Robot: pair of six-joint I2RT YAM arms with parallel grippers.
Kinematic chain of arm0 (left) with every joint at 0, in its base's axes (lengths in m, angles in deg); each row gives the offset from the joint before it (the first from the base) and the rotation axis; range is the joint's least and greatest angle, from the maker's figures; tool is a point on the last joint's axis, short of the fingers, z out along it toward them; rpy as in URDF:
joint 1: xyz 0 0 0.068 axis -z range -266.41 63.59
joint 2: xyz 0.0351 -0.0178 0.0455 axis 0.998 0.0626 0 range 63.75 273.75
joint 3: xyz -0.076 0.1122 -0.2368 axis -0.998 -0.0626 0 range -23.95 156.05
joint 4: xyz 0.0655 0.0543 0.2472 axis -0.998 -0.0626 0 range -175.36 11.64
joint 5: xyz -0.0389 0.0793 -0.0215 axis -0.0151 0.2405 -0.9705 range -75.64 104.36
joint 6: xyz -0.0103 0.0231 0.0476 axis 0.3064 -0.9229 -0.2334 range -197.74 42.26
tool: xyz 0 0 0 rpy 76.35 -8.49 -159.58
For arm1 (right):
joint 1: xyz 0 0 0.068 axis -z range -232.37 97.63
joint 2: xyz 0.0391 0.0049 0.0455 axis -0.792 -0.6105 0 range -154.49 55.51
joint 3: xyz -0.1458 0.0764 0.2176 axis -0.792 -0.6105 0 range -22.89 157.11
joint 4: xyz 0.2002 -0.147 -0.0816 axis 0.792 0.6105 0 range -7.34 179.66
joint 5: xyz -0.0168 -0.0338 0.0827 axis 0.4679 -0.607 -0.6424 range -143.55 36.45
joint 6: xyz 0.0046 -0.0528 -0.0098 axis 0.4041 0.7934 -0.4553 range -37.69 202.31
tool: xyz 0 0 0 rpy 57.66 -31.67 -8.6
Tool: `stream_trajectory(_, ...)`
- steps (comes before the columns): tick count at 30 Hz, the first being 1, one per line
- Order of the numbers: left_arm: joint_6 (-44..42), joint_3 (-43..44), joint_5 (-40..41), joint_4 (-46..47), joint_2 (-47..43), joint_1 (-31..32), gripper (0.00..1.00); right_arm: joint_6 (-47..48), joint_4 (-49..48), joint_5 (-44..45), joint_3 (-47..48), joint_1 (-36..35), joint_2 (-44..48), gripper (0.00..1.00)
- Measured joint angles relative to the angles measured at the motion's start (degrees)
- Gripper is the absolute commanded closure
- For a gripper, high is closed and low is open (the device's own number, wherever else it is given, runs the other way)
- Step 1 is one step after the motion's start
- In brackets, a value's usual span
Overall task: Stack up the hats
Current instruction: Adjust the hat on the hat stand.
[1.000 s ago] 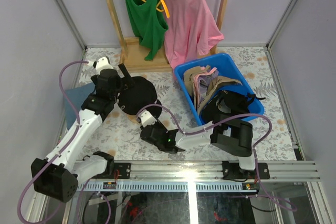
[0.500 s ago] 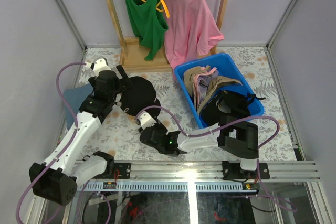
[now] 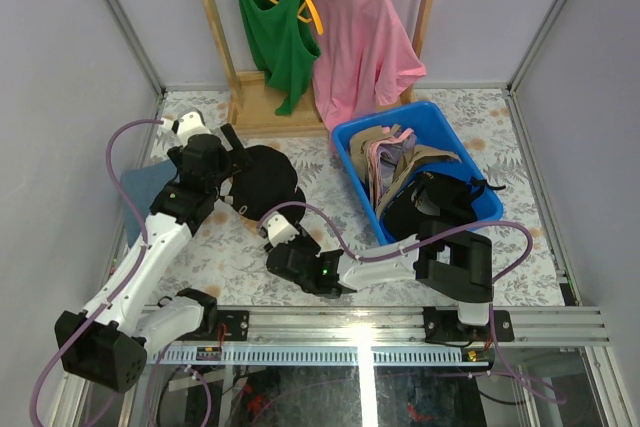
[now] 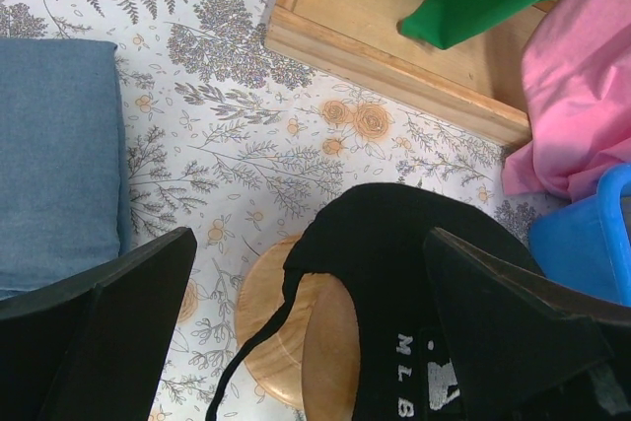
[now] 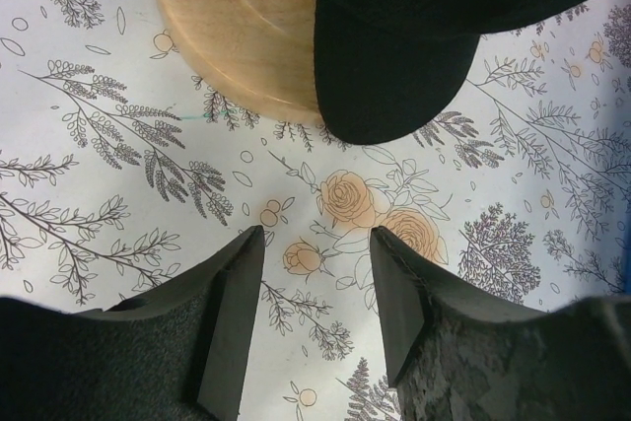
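**Position of the work.** One black cap sits on the round wooden stand, on the left half of the worktop. The remaining caps lie packed in the blue bin to the right of the stand. Tan, pink and dark fabric shows there, but the overhead view probably does not allow a reliable count of single caps.

**Tool state.**
- Left tool: jaws spread wide, gripping nothing. The cap's rear edge and strap opening lie in the gap ahead of it, clear of both fingers.
- Right tool: jaws parted, empty, with bare floral worktop between the fingers.

**Governing relation.** The black cap's long axis runs from crown to brim. The left tool faces the strap end, and the brim points at the right tool, overhanging the edge of the stand just ahead of it. Both tools therefore bracket the same cap from opposite ends, the left tool being nearer the crown.

**Assessment.** Stacking has a base cap only. The next cap must come from the bin, which lies well apart from both tools. The right arm's base is the nearer to it, so that arm is the better placed for the fetch, though its tool is stretched leftward and must swing back across.
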Motion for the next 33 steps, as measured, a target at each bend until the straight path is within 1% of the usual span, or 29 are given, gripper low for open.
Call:
stream_trajectory(21, 0.20, 2.80, 0.00, -1.01, 0.07, 0.00, 0.00, 0.17, 0.70, 0.15, 0.00, -0.63, 1.01, 0.43)
stream_trajectory(26, 0.20, 4.83, -0.02, -2.69, -0.79, 0.00, 0.00, -0.48, 3.87, 0.90, -0.02, -2.80, 4.28, 0.41)
stream_trajectory(29, 0.20, 6.58, -0.04, -3.48, -2.78, 0.00, 0.00, -1.60, 6.25, 2.08, -0.15, -5.01, 7.85, 0.38)
stream_trajectory(33, 0.20, 8.35, -0.28, -3.65, -5.27, 0.00, 0.00, -3.04, 9.49, 3.61, -0.48, -7.26, 13.38, 0.37)
